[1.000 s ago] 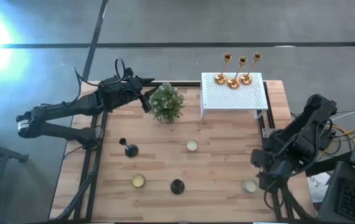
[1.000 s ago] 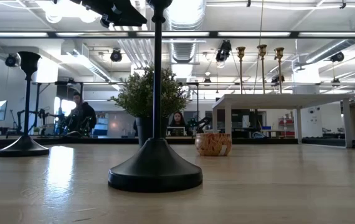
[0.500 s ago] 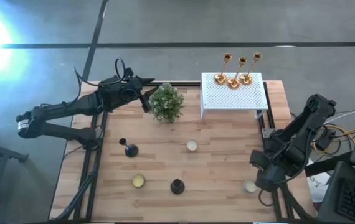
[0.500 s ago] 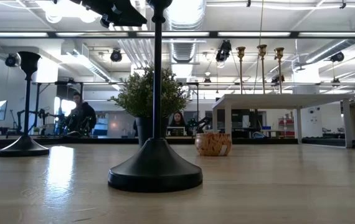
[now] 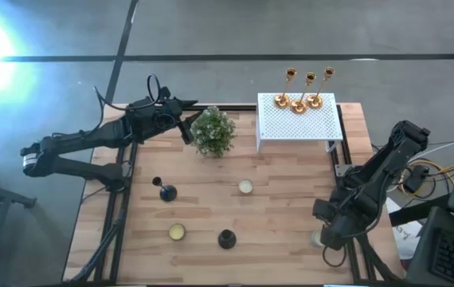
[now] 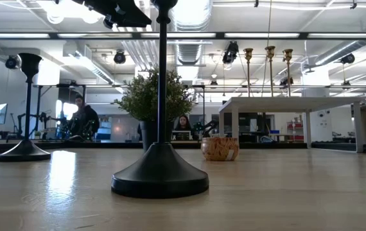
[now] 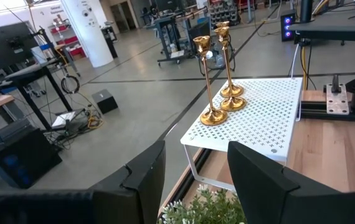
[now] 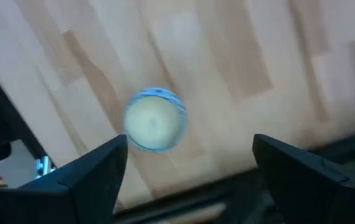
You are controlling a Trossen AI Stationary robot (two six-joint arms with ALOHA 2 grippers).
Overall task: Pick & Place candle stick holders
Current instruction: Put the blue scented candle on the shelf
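Three gold candle holders (image 5: 299, 92) stand close together on the white perforated box (image 5: 299, 119) at the upper right of the desk (image 5: 275, 215) in the high view; in the left wrist view the same three (image 7: 218, 81) rise from the box (image 7: 258, 124), their round bases nearly touching. Two black candle holders are down on the wood: one (image 5: 166, 190) at the middle left of the high view, the other (image 5: 226, 238) near the bottom centre. In the low view the nearer black one (image 6: 160, 173) fills the centre and the other (image 6: 26, 144) stands at the left.

A potted plant (image 5: 212, 131) sits at the upper middle of the desk, just left of the box. Small round candles lie about: one (image 5: 245, 186) in the centre, one (image 5: 177, 232) at the lower left.

The left hand (image 5: 185, 127) hangs at the upper left, just beside the plant; the wrist view shows its fingers (image 7: 143, 177) spread apart with nothing between them.

The right hand (image 5: 329, 236) is at the lower right edge of the desk, over a pale round candle (image 8: 155, 119). Its fingers (image 8: 96, 171) stand wide apart and hold nothing
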